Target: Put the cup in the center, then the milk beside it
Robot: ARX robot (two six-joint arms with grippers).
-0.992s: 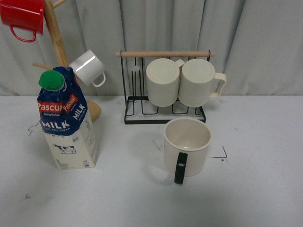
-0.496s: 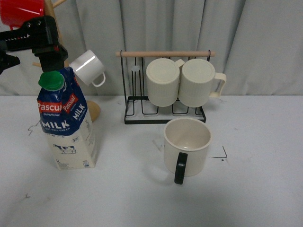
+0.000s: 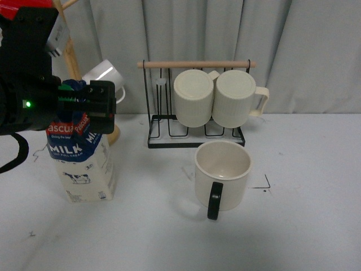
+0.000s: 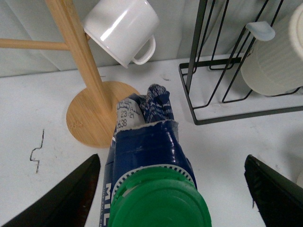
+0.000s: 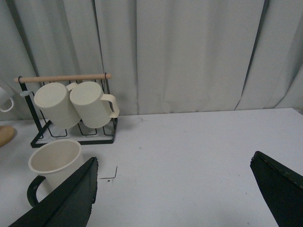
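The cup (image 3: 222, 174), cream-white with a black handle facing me, stands upright on the table in front of the wire rack; it also shows in the right wrist view (image 5: 54, 163). The milk (image 3: 84, 161) carton stands upright at the left. My left gripper (image 3: 84, 100) is open around the carton's top, which it hides in the front view. In the left wrist view the green cap (image 4: 158, 201) sits between the open fingers (image 4: 64, 201), not touched. My right gripper (image 5: 173, 198) is open and empty above bare table, to the right of the cup.
A black wire rack (image 3: 194, 135) with a wooden bar holds two cream ribbed mugs (image 3: 217, 97) behind the cup. A wooden mug tree (image 4: 78, 71) behind the milk carries a small white enamel mug (image 4: 124, 29). Grey curtain backs the table.
My left arm has come in from the upper left and lowered over the milk's top, now hiding the cap and the red mug in the front view. The cup and milk have not moved.
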